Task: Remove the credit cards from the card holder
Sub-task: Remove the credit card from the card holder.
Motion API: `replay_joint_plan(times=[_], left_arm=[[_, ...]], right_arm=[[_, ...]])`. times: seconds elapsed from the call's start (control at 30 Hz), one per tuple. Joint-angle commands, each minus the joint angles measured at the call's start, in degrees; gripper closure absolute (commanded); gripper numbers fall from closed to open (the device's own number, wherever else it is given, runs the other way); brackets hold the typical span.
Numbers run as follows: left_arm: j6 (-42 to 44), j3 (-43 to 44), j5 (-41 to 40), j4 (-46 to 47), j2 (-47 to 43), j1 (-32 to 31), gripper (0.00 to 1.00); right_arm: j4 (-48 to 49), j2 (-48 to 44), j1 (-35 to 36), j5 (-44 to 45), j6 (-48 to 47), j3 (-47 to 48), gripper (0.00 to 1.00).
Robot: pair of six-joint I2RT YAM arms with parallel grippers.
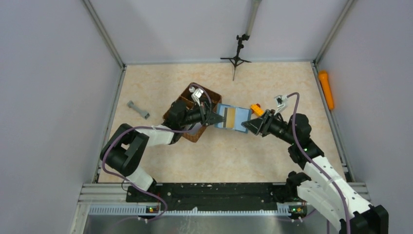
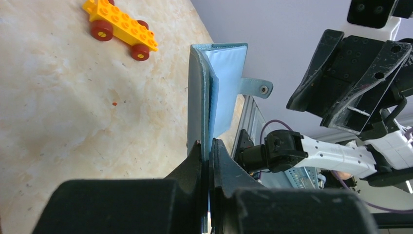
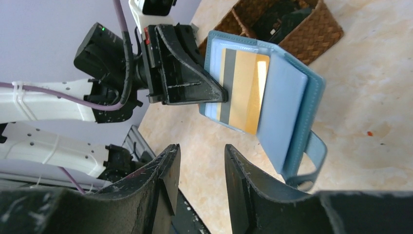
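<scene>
Hanging open over the bench (image 1: pixel 219 156), the card holder (image 1: pixel 242 119) is pinched at one edge by the left pincer (image 1: pixel 213 118); the right pincer (image 3: pixel 200 152) gapes nearby. Tugging the gold card (image 3: pixel 246 87) could wrench that thin grip loose.

Card holder (image 3: pixel 285 109) open — gold card (image 3: pixel 246 92) inside
</scene>
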Motion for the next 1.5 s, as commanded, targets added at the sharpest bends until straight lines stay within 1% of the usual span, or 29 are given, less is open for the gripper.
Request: replay_joint_plan(times=[0.0,0.07,0.13,0.3,0.37,0.47,0.57,0.7,0.87,1.0,1.07,1.27,1.37,1.43,1.47], left_arm=[[-1.1,1.7,2.6,7.3,0.2,-0.8,1.0],[-1.1,1.9,3.1,7.9,0.3,-1.2,1.0],[-1.3,1.9,3.7,9.0,0.2,-1.5,1.0],[-4.5,1.9,6.5,14.9,0.7,-2.0,1.0],[-6.6,1.9,7.8,18.6,1.3,-2.2,1.0],[-10.2,1.6,9.5,24.9,2.5,-2.2,1.0],[-11.0,1.8,10.0,25.9,2.7,-2.4,1.0],[-10.0,1.8,10.0,24.5,1.9,-2.8,1.0],[-11.6,2.2,11.0,27.4,2.5,-3.3,1.0],[-14.4,1.8,11.9,32.8,3.3,-3.3,1.0],[-15.1,1.9,12.1,33.9,3.5,-3.3,1.0],[-15.0,2.0,11.9,33.5,3.7,-3.3,1.0],[-15.0,2.0,11.9,33.5,3.6,-3.3,1.0],[-15.1,2.1,12.0,33.5,3.7,-3.3,1.0],[-15.1,2.1,11.9,33.5,3.7,-3.3,0.98]], right_arm=[[3.6,3.9,5.2,2.5,0.8,3.7,0.6],[3.6,6.3,7.4,4.7,0.4,4.5,0.6],[3.4,8.4,8.1,6.4,0.4,5.0,0.6],[-1.1,10.4,8.2,14.8,-0.4,5.6,0.54],[-1.5,10.2,8.1,15.8,-0.9,5.4,0.51],[-1.6,8.9,8.1,16.8,-1.0,4.8,0.51],[1.5,6.1,7.6,15.6,-0.5,2.8,0.51],[9.3,2.5,6.2,11.8,2.5,-1.1,0.56],[17.6,4.0,4.6,4.3,7.0,-2.8,0.61],[17.9,5.0,4.4,3.5,7.5,-2.6,0.62],[18.7,4.4,4.2,3.3,7.9,-3.4,0.62],[25.6,3.9,3.7,0.1,11.0,-5.4,0.74],[30.3,4.1,3.6,-1.5,13.3,-6.8,0.82],[32.7,4.2,3.5,-2.4,14.5,-7.5,0.89],[33.1,4.2,3.4,-2.6,14.9,-7.7,0.91]])
